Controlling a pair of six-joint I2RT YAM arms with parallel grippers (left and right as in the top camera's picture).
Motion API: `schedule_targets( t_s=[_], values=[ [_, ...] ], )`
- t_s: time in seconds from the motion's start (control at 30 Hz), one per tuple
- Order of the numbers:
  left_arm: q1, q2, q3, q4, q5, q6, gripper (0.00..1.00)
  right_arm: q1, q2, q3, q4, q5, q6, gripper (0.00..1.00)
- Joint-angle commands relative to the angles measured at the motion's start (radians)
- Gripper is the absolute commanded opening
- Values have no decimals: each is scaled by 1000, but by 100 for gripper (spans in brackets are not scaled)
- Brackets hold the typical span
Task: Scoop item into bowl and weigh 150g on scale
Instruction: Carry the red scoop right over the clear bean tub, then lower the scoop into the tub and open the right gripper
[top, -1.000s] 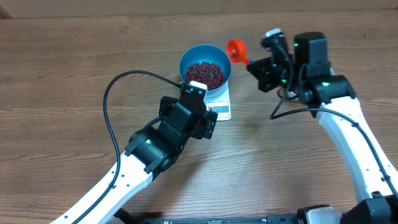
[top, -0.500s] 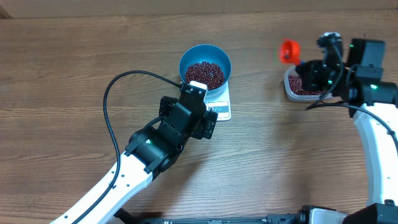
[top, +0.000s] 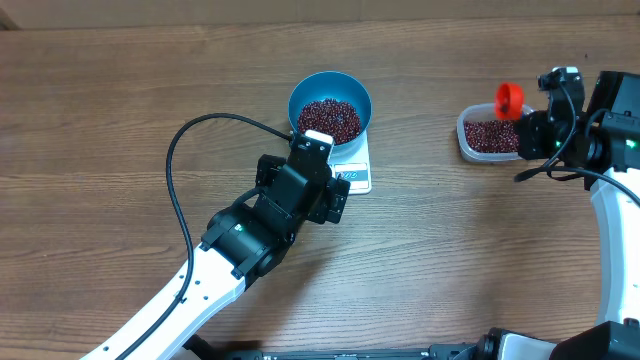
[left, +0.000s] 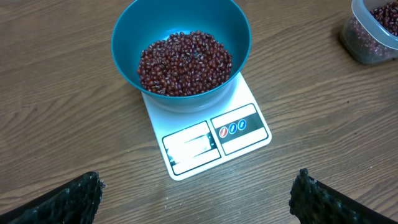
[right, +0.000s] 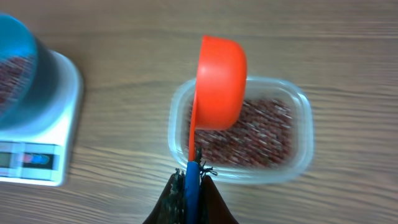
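We see that the right claw (right: 191, 186), clamped on the orange scoop (right: 219, 81), is no longer beside the blue bowl (left: 124, 37). Now it holds the scoop over the clear tub (right: 298, 155), near 3 o'clock. The beans (left: 184, 62) stay in the bowl on the scale (left: 214, 140), at 12 o'clock. We judge the scoop is about to be let go. The left claw (left: 196, 199) stays wide apart.

You are working at a robotics lab bench, not a home kitchen. A plain wood-grain tabletop (top: 90, 120) fills every view. Two white-and-black robot arms reach over it: the left arm (top: 245, 235) trails a loose black cable (top: 168, 165), and the right arm (top: 612, 225) stands at the right edge. The kitchen ware looks like a small test set: a white scale (left: 214, 134), a blue bowl (left: 127, 37) of beans (left: 183, 59), a clear tub (top: 463, 135) and an orange scoop (right: 219, 81).
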Motion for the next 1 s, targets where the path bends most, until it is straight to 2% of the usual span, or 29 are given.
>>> schedule_targets(
  t_s=[0.0,0.37,0.5,0.7,0.97],
  values=[
    [-1,10,-7,0,-14,-14,99,21,-29,22,-22,172,-117,4],
    [-1,10,-7,0,-14,-14,100,243,-29,22,-56,573,-121,4],
    [-1,10,-7,0,-14,-14,100,278,-29,22,-40,676,-109,4],
    [-1,10,-7,1,-14,-14,100,245,-26,19,-25,618,60,4],
    [-1,10,-7,1,-14,-14,100,124,18,-13,-39,294,430,4]
  ],
)
